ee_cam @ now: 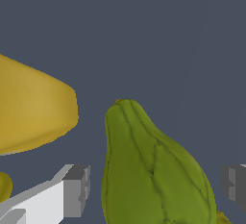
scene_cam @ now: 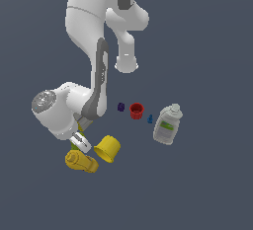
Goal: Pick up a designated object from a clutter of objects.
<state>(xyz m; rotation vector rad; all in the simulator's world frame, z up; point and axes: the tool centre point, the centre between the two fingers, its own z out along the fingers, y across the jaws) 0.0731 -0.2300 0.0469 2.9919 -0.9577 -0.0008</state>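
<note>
Gripper (ee_cam: 153, 189) stands wide open, its grey fingertips (ee_cam: 77, 189) on either side of the yellow-green pear-like fruit (ee_cam: 153, 170) without touching it; nothing is held. Fruit sits low between the jaws, beside the mustard bottle (scene_cam: 81, 161). Moving rightward in the exterior view: yellow cup (scene_cam: 107, 148) tipped over, purple bit (scene_cam: 120, 106), red cup (scene_cam: 136, 109), blue bit (scene_cam: 149, 119), jug (scene_cam: 167, 124).

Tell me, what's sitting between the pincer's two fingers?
The yellow-green pear sits between the pincer fingers, with a gap on each side. The wrist view shows it.
</note>
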